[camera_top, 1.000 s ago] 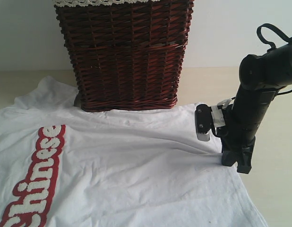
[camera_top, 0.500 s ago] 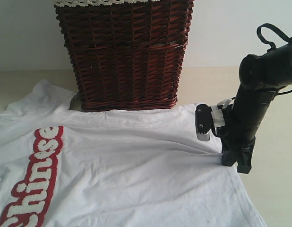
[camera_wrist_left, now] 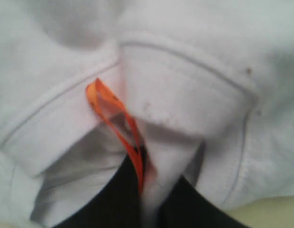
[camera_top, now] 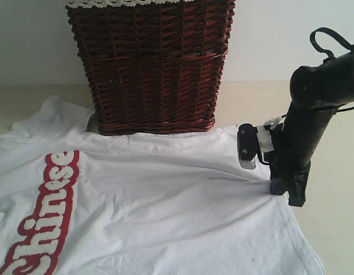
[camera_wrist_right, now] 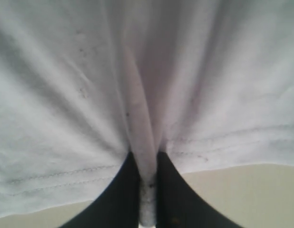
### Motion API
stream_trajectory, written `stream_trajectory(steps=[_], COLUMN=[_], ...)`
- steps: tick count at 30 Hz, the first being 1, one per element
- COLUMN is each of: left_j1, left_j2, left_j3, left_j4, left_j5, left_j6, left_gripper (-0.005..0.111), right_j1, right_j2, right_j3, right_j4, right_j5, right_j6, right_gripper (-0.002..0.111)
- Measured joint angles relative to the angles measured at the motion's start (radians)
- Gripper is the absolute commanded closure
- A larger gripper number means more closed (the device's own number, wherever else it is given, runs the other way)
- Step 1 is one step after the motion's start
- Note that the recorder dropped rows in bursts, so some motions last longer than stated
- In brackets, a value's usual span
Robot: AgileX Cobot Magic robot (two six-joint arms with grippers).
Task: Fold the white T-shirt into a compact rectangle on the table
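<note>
The white T-shirt (camera_top: 165, 200) lies spread on the table (camera_top: 337, 229), its red "Chinese" band (camera_top: 48, 212) at the left. My right gripper (camera_top: 288, 193) points down at the shirt's right edge. In the right wrist view it (camera_wrist_right: 148, 194) is shut on a pinched fold of the hemmed edge (camera_wrist_right: 142, 142). In the left wrist view my left gripper (camera_wrist_left: 154, 204) is shut on a fold of the collar (camera_wrist_left: 185, 95) beside the orange tag (camera_wrist_left: 113, 114). The left arm is outside the exterior view.
A dark wicker basket (camera_top: 151, 69) with a lace-trimmed liner stands at the back of the table, touching the shirt's far edge. Bare tabletop shows to the right of the right arm (camera_top: 314, 109) and beside the basket.
The shirt's left side with the red lettering has shifted and wrinkled a little. The right gripper has shifted slightly, still holding the hem.
</note>
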Motion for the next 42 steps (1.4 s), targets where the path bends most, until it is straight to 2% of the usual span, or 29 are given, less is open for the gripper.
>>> stream_trajectory(steps=[5,9,11,17,20,32,42], left_j1=[-0.061,-0.091,-0.091,-0.074,-0.074,-0.074,-0.074], left_j2=[-0.096,-0.282,-0.370,-0.650,-0.830,-1.246,-1.361], left_j3=[-0.033,-0.099,-0.117,-0.159,-0.161,-0.161,-0.172], left_j4=[-0.018,-0.032,-0.032,-0.020,-0.083,-0.285,-0.642], left_j5=[-0.005,0.039,0.044,0.046,0.062,0.146,0.164], left_j6=[-0.131,-0.228,-0.269,-0.528,-0.623,-0.642,-0.642], left_gripper=[0.107,0.107,0.107,0.107,0.107,0.107,0.107], right_j1=[-0.002,-0.002,-0.002,-0.002,-0.002,-0.002,-0.002], right_j2=[-0.086,-0.204,-0.261,-0.519,-0.699,-1.132,-1.336], right_j3=[0.000,0.000,0.000,0.000,0.000,0.000,0.000], right_j4=[-0.036,-0.090,-0.099,-0.109,-0.103,-0.103,-0.149], right_j5=[-0.040,-0.029,-0.007,0.110,0.195,0.345,0.343], right_j6=[0.067,0.196,0.238,0.382,0.483,0.606,0.626], right_gripper=[0.108,0.108,0.108,0.108,0.108,0.108,0.108])
